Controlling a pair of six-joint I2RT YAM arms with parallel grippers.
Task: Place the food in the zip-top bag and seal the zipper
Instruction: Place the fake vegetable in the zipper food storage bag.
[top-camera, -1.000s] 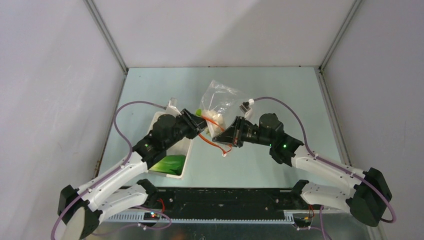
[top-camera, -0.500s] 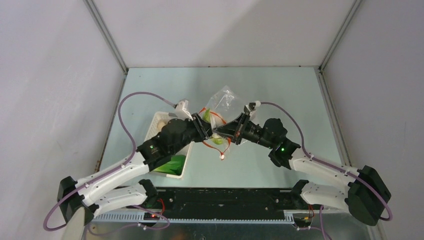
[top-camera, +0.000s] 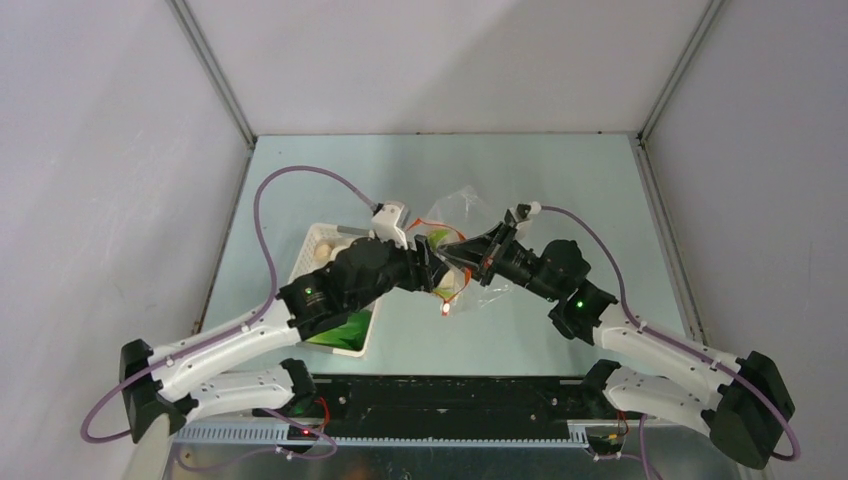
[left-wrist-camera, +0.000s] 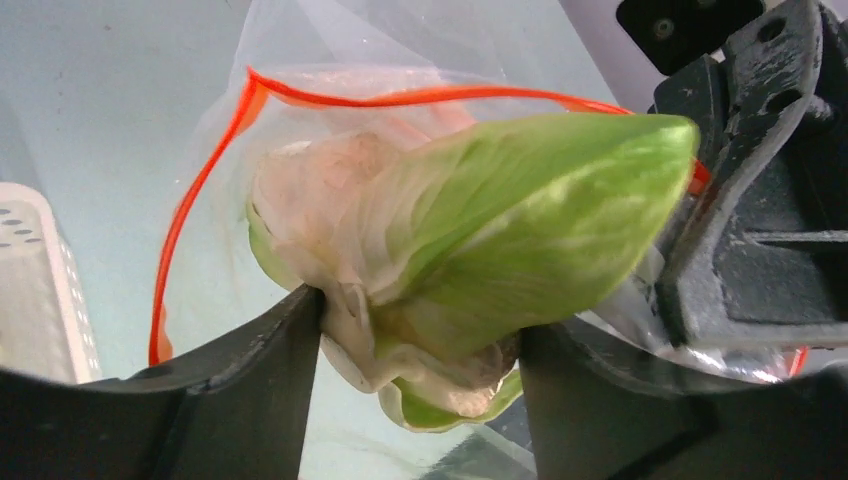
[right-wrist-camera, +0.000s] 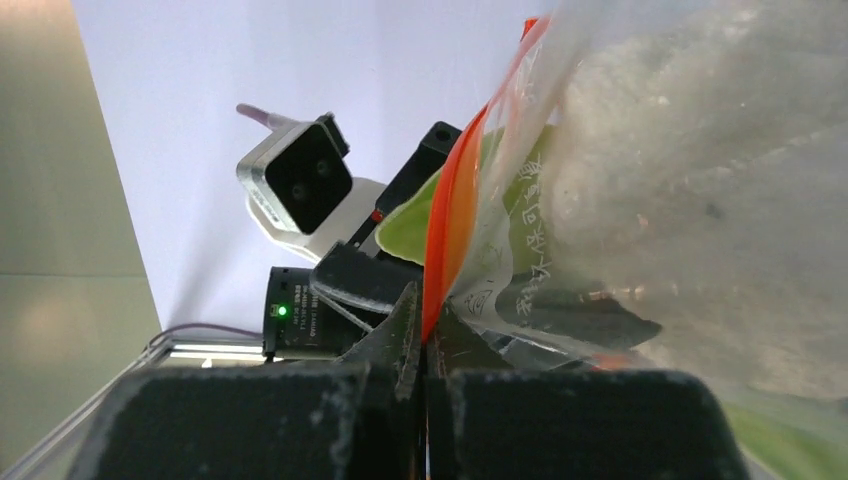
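My left gripper (top-camera: 430, 270) (left-wrist-camera: 420, 345) is shut on a bok choy (left-wrist-camera: 500, 240) with a pale green leaf and a white stalk base. Its leaf tip points into the open mouth of the clear zip-top bag (top-camera: 462, 212) (left-wrist-camera: 300, 130). The red-orange zipper (left-wrist-camera: 420, 97) curves round the mouth behind the bok choy. My right gripper (top-camera: 470, 250) (right-wrist-camera: 424, 345) is shut on the zipper strip (right-wrist-camera: 450, 210) and holds the bag's mouth up. White food (right-wrist-camera: 700, 180) lies inside the bag. The zipper's small white end (top-camera: 444, 312) hangs below both grippers.
A white perforated basket (top-camera: 312, 242) (left-wrist-camera: 30, 290) stands left of the bag, under my left arm, with a green leaf (top-camera: 345, 328) and pale round pieces (top-camera: 322, 252) in it. Grey walls close in the table on three sides.
My left gripper has carried the bok choy a little rightward at the bag's mouth. My right gripper has lifted and shifted the bag's mouth slightly right and back.
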